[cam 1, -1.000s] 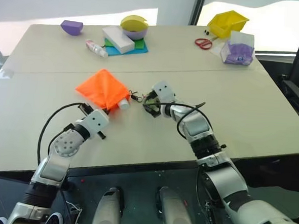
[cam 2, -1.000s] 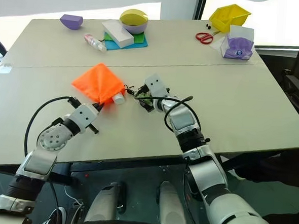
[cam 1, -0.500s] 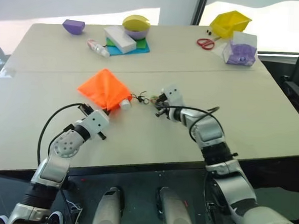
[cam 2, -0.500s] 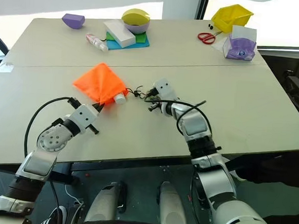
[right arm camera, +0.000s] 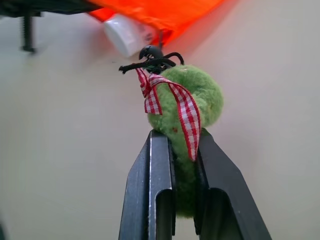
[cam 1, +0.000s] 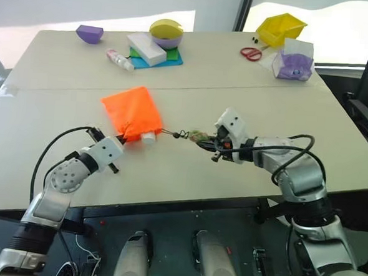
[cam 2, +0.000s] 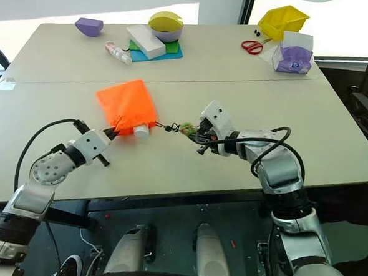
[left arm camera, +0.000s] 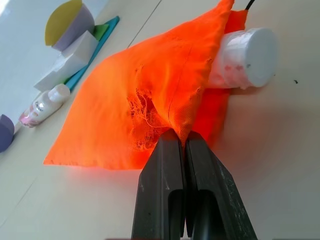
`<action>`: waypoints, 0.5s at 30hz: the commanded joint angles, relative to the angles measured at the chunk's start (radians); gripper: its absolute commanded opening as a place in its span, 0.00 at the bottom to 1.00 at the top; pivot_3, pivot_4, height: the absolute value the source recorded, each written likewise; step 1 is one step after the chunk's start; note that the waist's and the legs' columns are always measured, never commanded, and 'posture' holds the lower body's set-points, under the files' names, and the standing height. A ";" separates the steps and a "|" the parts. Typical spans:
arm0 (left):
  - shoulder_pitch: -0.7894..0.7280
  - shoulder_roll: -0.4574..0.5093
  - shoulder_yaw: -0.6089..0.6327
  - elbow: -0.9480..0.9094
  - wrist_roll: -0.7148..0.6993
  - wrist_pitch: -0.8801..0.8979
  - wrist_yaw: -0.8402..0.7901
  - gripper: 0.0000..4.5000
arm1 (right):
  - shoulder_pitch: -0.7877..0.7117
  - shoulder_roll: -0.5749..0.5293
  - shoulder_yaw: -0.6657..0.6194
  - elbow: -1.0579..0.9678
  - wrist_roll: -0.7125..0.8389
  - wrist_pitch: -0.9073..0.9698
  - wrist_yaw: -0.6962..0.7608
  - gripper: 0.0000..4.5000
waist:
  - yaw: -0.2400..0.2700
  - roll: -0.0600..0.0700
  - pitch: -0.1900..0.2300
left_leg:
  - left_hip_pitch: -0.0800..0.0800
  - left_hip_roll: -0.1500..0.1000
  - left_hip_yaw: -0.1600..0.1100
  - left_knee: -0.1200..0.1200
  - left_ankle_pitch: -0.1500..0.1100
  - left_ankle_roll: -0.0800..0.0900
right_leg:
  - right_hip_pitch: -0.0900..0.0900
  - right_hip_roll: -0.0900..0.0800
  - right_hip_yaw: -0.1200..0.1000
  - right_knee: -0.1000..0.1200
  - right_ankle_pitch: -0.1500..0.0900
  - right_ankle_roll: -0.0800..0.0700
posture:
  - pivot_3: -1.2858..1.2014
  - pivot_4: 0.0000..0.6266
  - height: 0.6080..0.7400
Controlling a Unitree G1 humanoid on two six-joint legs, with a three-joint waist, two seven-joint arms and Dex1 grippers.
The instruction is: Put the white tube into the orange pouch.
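Over toward the counter's [cam 1: 334,141] left side, the left claw [left arm camera: 183,146] has its two black fingers pressed together on a frayed fold of the orange pouch [cam 1: 132,112], which lies flat a little left of the counter's middle, between the near edge and the seam that crosses the top. At the pouch's mouth the white tube [cam 1: 149,136] pokes out cap first, its body tucked inside the fabric and the cap resting on the counter. From that mouth a thin dark cord [cam 1: 171,135] runs rightward to a small fuzzy green ring [right arm camera: 192,105] tied with a red-and-white checked ribbon [right arm camera: 182,112]. The right claw [right arm camera: 183,150] is clamped on that green ring, near the counter's middle. Along the far edge sit a purple bowl [cam 1: 89,33], a white-pink bottle [cam 1: 119,59], a white box [cam 1: 146,49] on a blue mat [cam 1: 170,58], then red scissors [cam 1: 251,53] and a yellow bin [cam 1: 280,28] toward the far right corner.
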 commanded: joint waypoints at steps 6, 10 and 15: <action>0.037 0.020 0.025 -0.008 -0.067 0.001 -0.074 0.00 | 0.001 -0.018 0.032 0.017 -0.032 -0.090 -0.019 0.00 | -0.001 0.000 0.000 | 0.000 0.000 0.000 0.000 0.000 0.000 | 0.000 0.000 0.000 -0.001 0.000 0.000 | 0.52 0.24 1.00; 0.036 0.017 0.043 -0.006 -0.096 0.019 -0.083 0.00 | -0.004 -0.022 0.038 0.051 -0.050 -0.114 -0.033 0.00 | 0.000 0.000 0.000 | 0.000 0.000 0.001 0.000 0.000 0.000 | 0.000 0.000 0.000 -0.002 0.000 0.000 | 0.52 0.24 1.00; 0.028 -0.003 0.027 -0.025 -0.082 0.027 -0.066 0.00 | -0.015 -0.011 0.082 0.112 -0.132 -0.201 -0.082 0.00 | 0.001 0.000 0.000 | 0.000 0.000 0.001 0.000 0.000 0.000 | 0.000 0.000 0.000 -0.002 0.000 0.000 | 0.52 0.24 1.00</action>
